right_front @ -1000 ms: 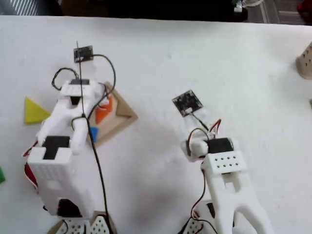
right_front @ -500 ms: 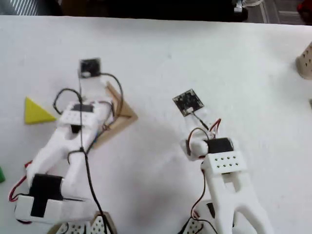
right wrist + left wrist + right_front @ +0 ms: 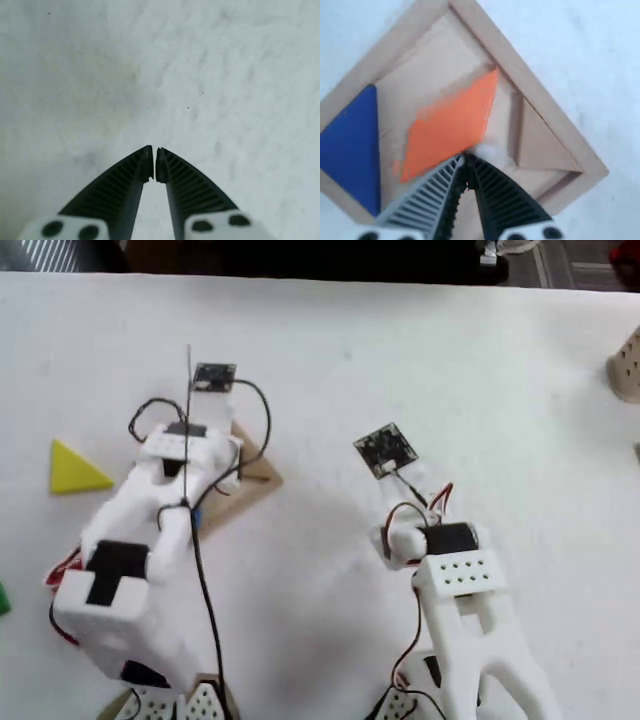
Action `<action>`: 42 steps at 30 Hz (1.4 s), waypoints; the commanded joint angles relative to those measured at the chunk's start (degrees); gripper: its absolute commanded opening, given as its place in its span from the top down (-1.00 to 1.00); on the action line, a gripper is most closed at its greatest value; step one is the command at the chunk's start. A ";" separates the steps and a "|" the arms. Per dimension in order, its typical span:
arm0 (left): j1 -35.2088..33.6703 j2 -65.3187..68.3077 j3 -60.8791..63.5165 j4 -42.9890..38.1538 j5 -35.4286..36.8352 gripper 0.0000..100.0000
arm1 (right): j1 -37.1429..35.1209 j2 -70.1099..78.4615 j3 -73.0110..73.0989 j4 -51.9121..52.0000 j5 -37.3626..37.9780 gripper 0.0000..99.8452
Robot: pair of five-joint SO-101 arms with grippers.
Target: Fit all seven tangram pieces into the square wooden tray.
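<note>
Left tool [image 3: 466, 161] is fully closed, jaws pressed tip to tip, with nothing visibly gripped between them. The tips sit right at the edge of the orange piece [image 3: 451, 122], over the wooden tray [image 3: 538, 97]; can't tell if they touch it. The orange piece is a parallelogram lying flat inside the tray, near the middle, and its edges are blurred. Blue triangle [image 3: 351, 150] is also flat in the tray, against one rim, with bare tray floor between it and the orange piece. A wood-coloured triangle [image 3: 540, 145] sits in a tray corner just beside the orange piece; can't tell whether it is a loose piece or part of the tray.

In the high view the left arm [image 3: 150, 530] stretches over the tray and hides most of it. One tray corner sticks out from under it on the side toward the right arm [image 3: 455, 580]. Yellow triangle [image 3: 73, 468] lies flat on the bench [image 3: 420, 340], outside the tray, on the left arm's other side. A green piece [image 3: 3, 598] shows at the picture's edge, well apart from the tray and mostly cut off.

Right tool [image 3: 154, 165] is closed too, tips all but meeting with just a hairline slit, holding nothing. It hangs over white bench, well apart from the tray. A beige pegged object [image 3: 625, 365] stands at the bench's far side, cut off by the frame.
</note>
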 commanded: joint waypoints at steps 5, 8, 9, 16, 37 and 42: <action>-4.09 2.07 -6.77 -3.60 -0.35 0.95 | 0.48 -0.04 -0.79 -1.10 -0.44 0.97; -4.62 2.07 -6.77 -4.40 -0.35 0.95 | 0.48 -0.04 -0.79 -1.10 -0.44 0.97; -4.62 2.07 -6.77 -4.75 -0.35 0.95 | 0.40 -0.04 -0.79 -1.01 -0.44 0.97; -7.34 2.59 -6.77 -11.43 8.09 0.95 | 0.48 -0.04 -0.79 -1.01 -0.44 0.97; -13.85 -0.84 -7.03 -14.86 14.07 0.96 | 0.31 -0.04 -0.79 -1.01 -0.44 0.97; -15.60 -0.75 -7.38 -20.92 22.68 0.96 | 0.13 -0.04 -0.70 -1.01 -0.44 0.97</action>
